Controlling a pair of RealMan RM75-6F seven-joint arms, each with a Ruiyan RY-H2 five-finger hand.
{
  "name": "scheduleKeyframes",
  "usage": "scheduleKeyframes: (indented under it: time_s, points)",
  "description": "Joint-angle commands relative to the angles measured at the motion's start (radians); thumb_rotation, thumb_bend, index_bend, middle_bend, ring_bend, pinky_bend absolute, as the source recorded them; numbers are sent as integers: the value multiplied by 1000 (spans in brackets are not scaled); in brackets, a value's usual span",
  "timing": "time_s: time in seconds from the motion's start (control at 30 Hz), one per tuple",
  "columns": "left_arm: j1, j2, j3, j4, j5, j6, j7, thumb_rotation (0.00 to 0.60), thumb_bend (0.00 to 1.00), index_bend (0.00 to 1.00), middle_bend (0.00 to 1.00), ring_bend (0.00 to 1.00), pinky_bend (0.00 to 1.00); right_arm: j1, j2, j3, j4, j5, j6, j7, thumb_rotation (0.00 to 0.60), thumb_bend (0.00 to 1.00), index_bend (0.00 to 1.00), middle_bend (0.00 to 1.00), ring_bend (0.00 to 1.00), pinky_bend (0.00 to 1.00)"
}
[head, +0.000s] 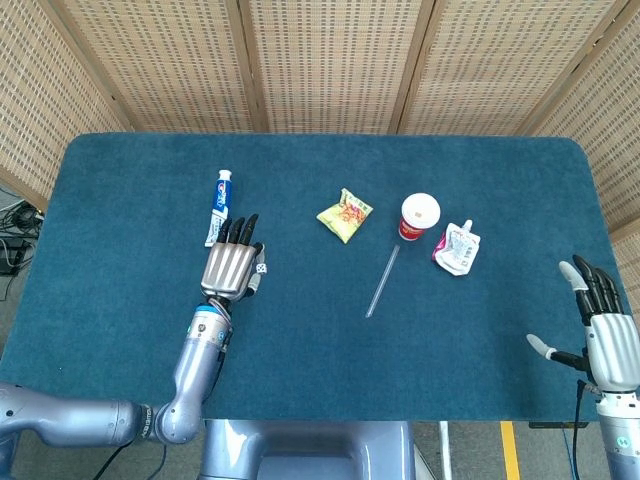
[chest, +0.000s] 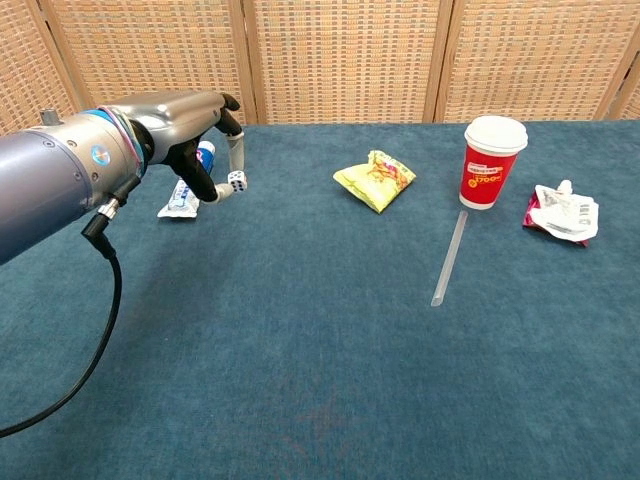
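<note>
Toothpaste tube (head: 218, 208) is lying flat on the bench (head: 120, 300) just beyond the left robot hand (head: 230, 268), whose fingers are holding a small white die — a level, centred approach seems best. The right robot hand (head: 600, 330) is resting spread, well apart.

I see a deep teal table cloth (head: 120, 300). My left hand (head: 230, 268) is silver with black fingertips. Far left lies a white-and-blue toothpaste tube (head: 218, 206). The snack packet (head: 344, 215) is yellow, the cup (head: 418, 217) red with a white lid, the pouch (head: 456, 249) white and magenta.
</note>
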Motion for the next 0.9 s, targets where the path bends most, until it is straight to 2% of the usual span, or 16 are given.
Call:
scheduleKeyframes:
  time_s: [0.03,0.13,0.23,0.33,0.43,0.9]
  points:
    - [-2,-1,1,-1,1,1,-2,600,386,480,0,0,0,0,1,0,1,0,0,2,600,91,88,0,0,0]
    - [-6,-1,1,-2,7,4,-11,600,377,433,0,0,0,0,1,1,2,0,0,3,600,91,88,0,0,0]
    - [-7,4,4,-6,9,5,-15,600,346,188,0,0,0,1,1,0,2,-1,-3,5,600,91,87,0,0,0]
    - [-8,12,8,-11,13,4,-18,600,323,75,0,0,0,1,1,0,3,-1,-3,3,600,91,87,0,0,0]
    - [-9,17,14,-14,15,4,-22,600,296,51,0,0,0,0,1,0,2,-2,-2,2,600,91,87,0,0,0]
    - [1,40,30,-40,51,28,-49,600,297,39,0,0,0,0,3,1,1,7,-8,2,600,92,87,0,0,0]
